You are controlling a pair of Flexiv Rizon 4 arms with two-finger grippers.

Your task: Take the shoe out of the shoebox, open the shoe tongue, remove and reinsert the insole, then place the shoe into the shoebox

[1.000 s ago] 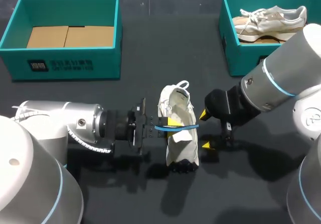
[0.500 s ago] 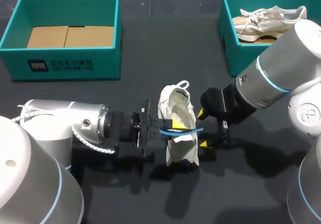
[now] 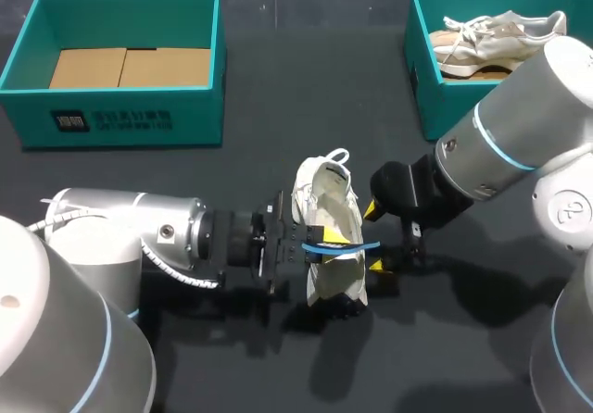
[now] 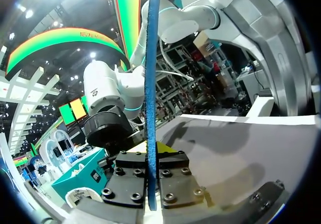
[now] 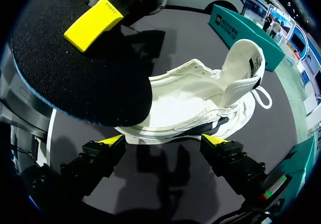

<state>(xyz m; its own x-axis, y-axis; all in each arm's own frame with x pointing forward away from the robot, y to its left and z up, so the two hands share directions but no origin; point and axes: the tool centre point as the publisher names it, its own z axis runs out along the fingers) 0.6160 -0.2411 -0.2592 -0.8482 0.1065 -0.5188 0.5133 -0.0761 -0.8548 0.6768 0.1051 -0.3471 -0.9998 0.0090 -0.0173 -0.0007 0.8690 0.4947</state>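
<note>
Insole (image 3: 345, 244) pinched in left hand (image 3: 320, 240), over shoe (image 3: 326, 200); right hand (image 3: 374, 239) open beside.

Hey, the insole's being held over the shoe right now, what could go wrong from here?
The shoe stands loose on the table, with the right gripper open beside it, so pushing the insole in may tip or shove it. The left gripper pinches the thin insole at one end only, so it could bend or slip.
</note>
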